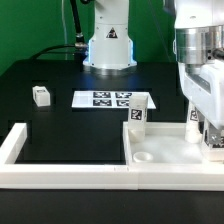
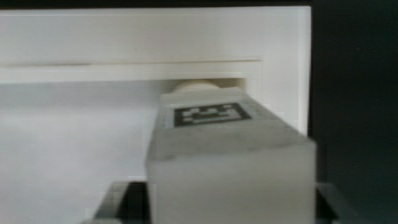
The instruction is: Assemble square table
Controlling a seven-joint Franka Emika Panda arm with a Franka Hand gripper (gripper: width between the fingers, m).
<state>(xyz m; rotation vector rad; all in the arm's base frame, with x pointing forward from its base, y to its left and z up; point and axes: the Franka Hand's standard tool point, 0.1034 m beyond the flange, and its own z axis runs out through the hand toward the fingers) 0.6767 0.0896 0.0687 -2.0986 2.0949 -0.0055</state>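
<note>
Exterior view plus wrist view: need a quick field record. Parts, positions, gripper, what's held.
gripper: low over the tabletop, exterior view's right side, shut on a leg
held leg: white, tag facing the wrist camera, far end toward the tabletop
tabletop: white, raised rim, front right of the exterior view
corner socket: round, empty
second leg: upright at the tabletop's far corner; cannot tell whether it is seated
loose leg block: alone, exterior view's left
marker board: flat, mid-table
bar frame: front left
</note>
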